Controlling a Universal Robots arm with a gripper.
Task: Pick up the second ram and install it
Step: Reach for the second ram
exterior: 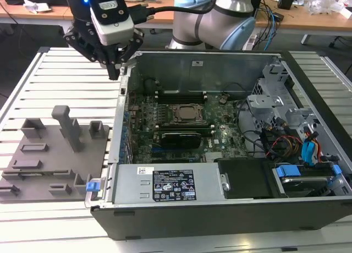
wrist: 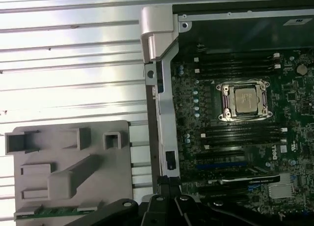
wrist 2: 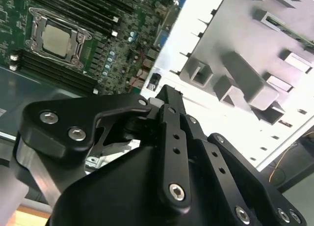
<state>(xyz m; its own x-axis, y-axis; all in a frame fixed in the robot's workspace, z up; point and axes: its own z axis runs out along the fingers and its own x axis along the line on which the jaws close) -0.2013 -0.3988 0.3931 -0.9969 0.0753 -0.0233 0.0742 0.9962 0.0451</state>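
One silver-jointed robot arm [exterior: 220,16] reaches in from the far side of the scene, its single black gripper [exterior: 115,70] pointing down and tilted slightly. The gripper hovers above the wall of the open black desktop computer case [exterior: 220,214], on the exterior view's left, at the far corner. Its jaws look closed together, with nothing between them; in the second wrist view the gripper [wrist 2: 167,96] narrows to one dark tip over the case edge.

One grey plastic fixture plate [exterior: 49,170] lies on the pale slatted metal table [exterior: 60,71], just beside the case on the exterior view's left. It carries one tall leaning post [exterior: 69,126] with two shorter hollow blocks either side of it, plus some lower blocks nearer the camera.

The second ram, a thin green circuit-board stick [wrist: 51,212], shows in the first wrist view as a narrow green strip lying along the fixture plate's edge. It is outside the case and not in the gripper.

Inside the case lies one green motherboard [exterior: 220,135] with one square metal processor socket [exterior: 187,113]. Two banks of long black memory slots [wrist: 235,64] run alongside the socket, one bank on each side
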